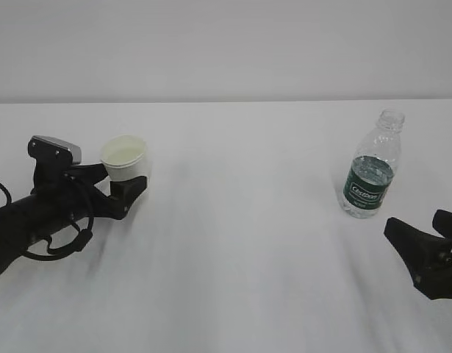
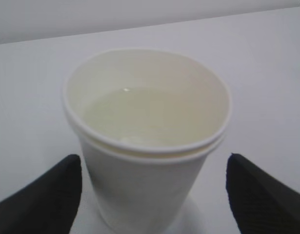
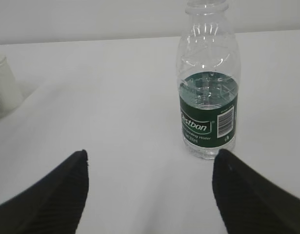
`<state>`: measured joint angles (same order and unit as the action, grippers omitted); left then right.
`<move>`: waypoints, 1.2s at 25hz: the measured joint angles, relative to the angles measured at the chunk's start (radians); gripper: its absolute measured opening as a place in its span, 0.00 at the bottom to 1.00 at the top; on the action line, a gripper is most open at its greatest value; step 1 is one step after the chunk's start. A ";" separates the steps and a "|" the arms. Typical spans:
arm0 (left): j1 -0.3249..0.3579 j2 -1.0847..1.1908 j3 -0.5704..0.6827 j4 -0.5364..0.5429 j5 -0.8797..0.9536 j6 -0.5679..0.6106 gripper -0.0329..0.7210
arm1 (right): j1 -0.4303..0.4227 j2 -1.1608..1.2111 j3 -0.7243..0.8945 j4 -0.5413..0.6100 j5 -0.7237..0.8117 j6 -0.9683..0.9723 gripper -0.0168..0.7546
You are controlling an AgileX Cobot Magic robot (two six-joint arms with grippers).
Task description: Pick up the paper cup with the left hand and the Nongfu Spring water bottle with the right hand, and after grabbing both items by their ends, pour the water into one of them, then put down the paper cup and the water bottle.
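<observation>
Paper cup (image 1: 125,157) stands upright on the white table (image 1: 233,243), toward its left edge and about midway between front and back. Rolled rim intact, pale yellowish inside; the left wrist view shows clear liquid in the cup (image 2: 147,141), level well below the rim. A second rim line sits just under the top one, so it may be two nested cups; cannot tell for sure.

Left hand (image 1: 112,184) lies low over the table at the left edge, its fingers on either side of the cup's lower half. Jaws spread wide: in the wrist view both fingertips (image 2: 52,195) stand clear of the cup wall, with table visible in the gaps. Claw released, not gripping. Grey box camera (image 1: 55,149) sits on top of the arm, just left of the cup.

C'estbon water bottle (image 1: 372,167) stands upright toward the right edge, well apart from the cup. Capless neck, dark green label band, water up to about the top of the label (image 3: 207,122).

Right hand (image 1: 424,246) is at the front right corner, nearer the front edge than the bottle and not touching it. Jaws spread, nothing between them; the bottle stands beyond the right fingertip (image 3: 247,195).
</observation>
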<state>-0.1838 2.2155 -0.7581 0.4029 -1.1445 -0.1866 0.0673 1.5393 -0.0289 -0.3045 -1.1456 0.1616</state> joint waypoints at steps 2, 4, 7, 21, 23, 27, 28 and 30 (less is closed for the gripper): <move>0.000 -0.011 0.015 -0.017 0.000 0.000 0.96 | 0.000 0.000 0.000 0.000 0.000 0.000 0.79; 0.000 -0.020 0.029 -0.037 0.000 0.000 0.96 | 0.000 0.000 0.000 0.000 0.000 0.000 0.79; 0.000 -0.034 0.048 -0.046 0.000 0.000 0.96 | 0.000 0.000 0.000 0.000 0.000 0.000 0.79; 0.000 -0.215 0.222 -0.217 0.000 0.000 0.86 | 0.000 0.000 0.000 -0.023 0.000 0.007 0.79; 0.000 -0.239 0.239 -0.223 0.000 0.000 0.86 | 0.000 0.000 0.000 -0.023 0.000 0.010 0.79; 0.000 -0.287 0.276 -0.245 0.000 0.000 0.84 | 0.000 -0.002 0.000 -0.025 0.000 0.020 0.79; 0.000 -0.299 0.285 -0.251 0.000 0.000 0.84 | 0.000 -0.007 0.000 -0.025 0.000 0.023 0.79; 0.000 -0.324 0.302 -0.255 0.000 0.000 0.83 | 0.000 -0.018 0.000 -0.025 0.000 0.024 0.79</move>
<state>-0.1838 1.8916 -0.4560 0.1482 -1.1445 -0.1866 0.0673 1.5215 -0.0289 -0.3293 -1.1456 0.1853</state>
